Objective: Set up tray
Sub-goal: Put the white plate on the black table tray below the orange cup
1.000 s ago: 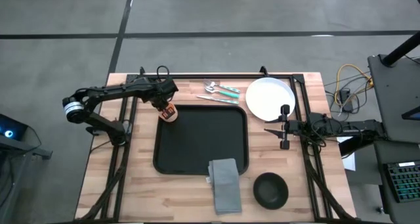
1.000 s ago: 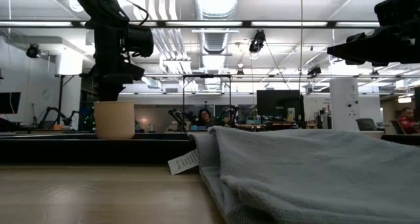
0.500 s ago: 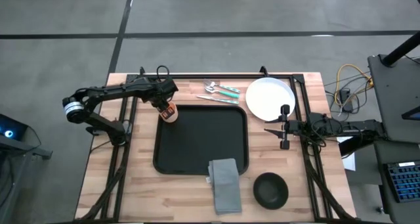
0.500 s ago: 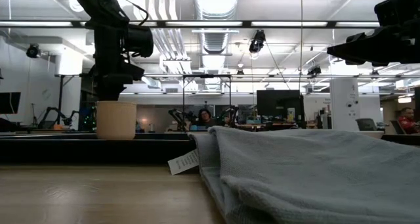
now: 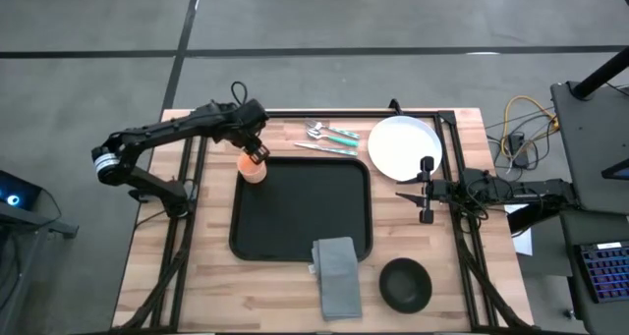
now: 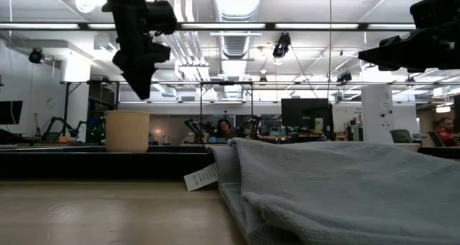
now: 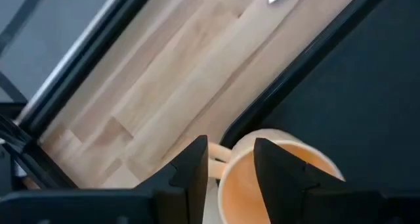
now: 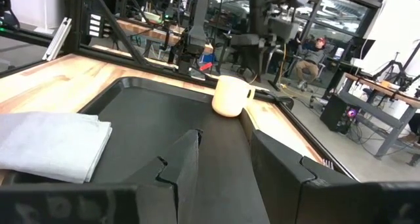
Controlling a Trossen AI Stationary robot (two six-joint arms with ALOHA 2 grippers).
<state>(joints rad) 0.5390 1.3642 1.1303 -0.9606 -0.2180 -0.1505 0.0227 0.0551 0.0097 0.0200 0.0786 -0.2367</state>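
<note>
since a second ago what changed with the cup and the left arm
The left gripper let go of the cup and rose off it, jaws open; the cup stands alone in the tray's far left corner. The right gripper, plate, napkin and bowl stayed put.

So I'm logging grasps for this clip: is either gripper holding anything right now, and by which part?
Nothing is held. The left gripper hangs open above the cup, which stands free in the tray corner. The right gripper waits empty beside the tray.

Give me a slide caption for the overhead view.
Left gripper open above the cup standing in the tray corner; right gripper waits beside the plate.
</note>
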